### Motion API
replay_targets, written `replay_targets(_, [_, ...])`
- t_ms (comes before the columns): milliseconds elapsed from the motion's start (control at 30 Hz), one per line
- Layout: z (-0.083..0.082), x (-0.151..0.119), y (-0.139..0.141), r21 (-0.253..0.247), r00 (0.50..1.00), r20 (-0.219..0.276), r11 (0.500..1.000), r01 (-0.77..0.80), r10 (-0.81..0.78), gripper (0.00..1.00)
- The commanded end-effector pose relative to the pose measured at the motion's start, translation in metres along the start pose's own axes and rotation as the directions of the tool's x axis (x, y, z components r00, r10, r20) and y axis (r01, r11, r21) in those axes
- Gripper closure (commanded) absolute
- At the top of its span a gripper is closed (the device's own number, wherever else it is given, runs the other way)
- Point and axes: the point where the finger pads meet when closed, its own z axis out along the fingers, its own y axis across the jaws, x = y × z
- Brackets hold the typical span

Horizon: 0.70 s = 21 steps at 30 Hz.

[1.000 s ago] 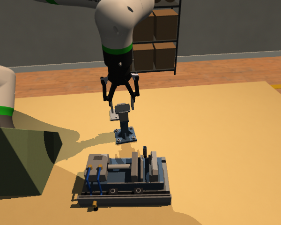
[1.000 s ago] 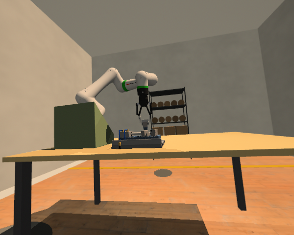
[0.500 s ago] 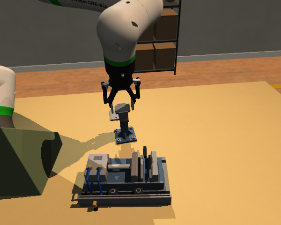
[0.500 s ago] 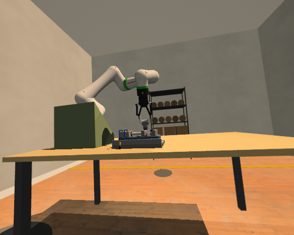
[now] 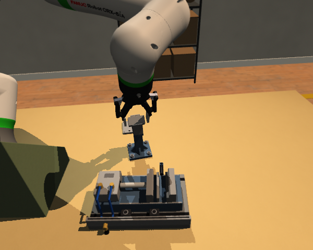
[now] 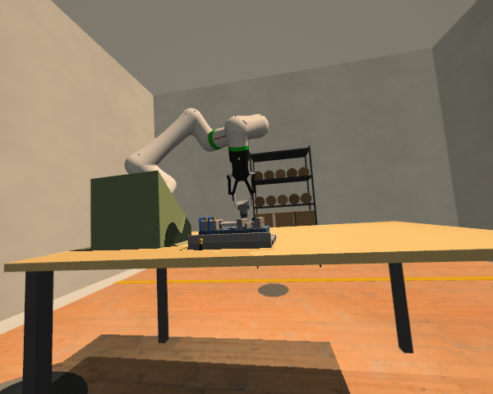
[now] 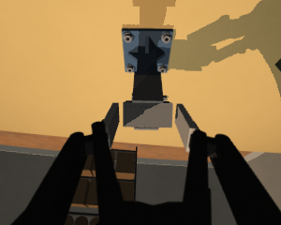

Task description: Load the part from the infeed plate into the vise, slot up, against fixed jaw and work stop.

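Note:
The grey part [image 5: 136, 120] lies on top of the V-block's dark post [image 5: 138, 137], behind the vise; it also shows in the wrist view [image 7: 147, 114]. I cannot tell which way its slot faces. My gripper [image 5: 135, 117] hangs right over it, open, with one finger pad on each side of the part and a gap at both sides [image 7: 148, 117]. The small light infeed plate [image 5: 127, 128] sits just left of the post and is bare. The vise [image 5: 140, 194] is open, with the fixed jaw [image 5: 171, 185] on the right and the work stop [image 5: 161, 167] at the far end.
The air cylinder [image 5: 108, 185] and its rod sit on the vise's left side with blue hoses. The post stands on a blue bolted base [image 5: 139, 151]. A green box [image 5: 19, 180] holds the robot's base at the left. A shelf [image 5: 183, 53] stands beyond the table.

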Motion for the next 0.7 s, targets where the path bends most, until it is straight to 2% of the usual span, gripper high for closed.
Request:
replay_targets(0, [-0.0001,0.0009,-0.0001,0.000,0.999,0.035,1.000,0.000,0.000,0.49])
replay_targets(667, [0.0003,0.0043,-0.0001,0.000,0.986,0.165,1.000,0.000,0.000,0.49])
